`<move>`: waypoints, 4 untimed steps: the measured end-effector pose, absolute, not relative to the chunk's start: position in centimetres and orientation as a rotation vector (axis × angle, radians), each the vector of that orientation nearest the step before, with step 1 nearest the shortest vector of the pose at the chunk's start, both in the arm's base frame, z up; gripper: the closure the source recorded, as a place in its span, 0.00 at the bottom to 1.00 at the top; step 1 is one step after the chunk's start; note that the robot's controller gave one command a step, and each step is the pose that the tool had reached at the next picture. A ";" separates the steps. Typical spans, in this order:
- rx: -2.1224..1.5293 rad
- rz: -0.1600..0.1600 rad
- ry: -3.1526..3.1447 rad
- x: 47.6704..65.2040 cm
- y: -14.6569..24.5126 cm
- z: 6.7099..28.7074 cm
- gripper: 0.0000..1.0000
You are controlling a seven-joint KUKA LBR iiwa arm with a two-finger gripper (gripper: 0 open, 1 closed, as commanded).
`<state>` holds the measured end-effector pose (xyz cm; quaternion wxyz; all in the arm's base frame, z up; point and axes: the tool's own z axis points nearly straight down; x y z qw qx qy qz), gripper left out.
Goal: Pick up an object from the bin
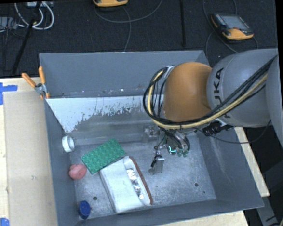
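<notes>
My gripper (169, 157) hangs over the bare bin floor right of centre, open, with nothing between its fingers. One fingertip (156, 165) reaches down just right of a white flat packet with a brown edge (123, 185), which lies at the front middle. A green studded plate (103, 155) lies tilted to the packet's upper left, its corner touching or overlapping the packet.
A pink ball (77, 171) rests left of the plate. A small blue cap (84, 209) sits in the front left corner. A white cylinder (67, 143) stands by the left wall. The arm's orange dome covers the back right of the bin.
</notes>
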<state>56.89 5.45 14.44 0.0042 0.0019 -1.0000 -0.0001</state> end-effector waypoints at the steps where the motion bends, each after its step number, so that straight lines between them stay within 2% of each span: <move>1: 0.282 -0.002 -3.126 57.6 13.4 6.8 0.00; 2: 0.410 -0.004 -3.118 60.2 21.1 7.0 0.00; 3: 0.400 -0.005 -3.134 60.7 20.8 7.6 1.00; 4: 0.406 -0.001 -3.122 60.7 21.0 20.9 1.00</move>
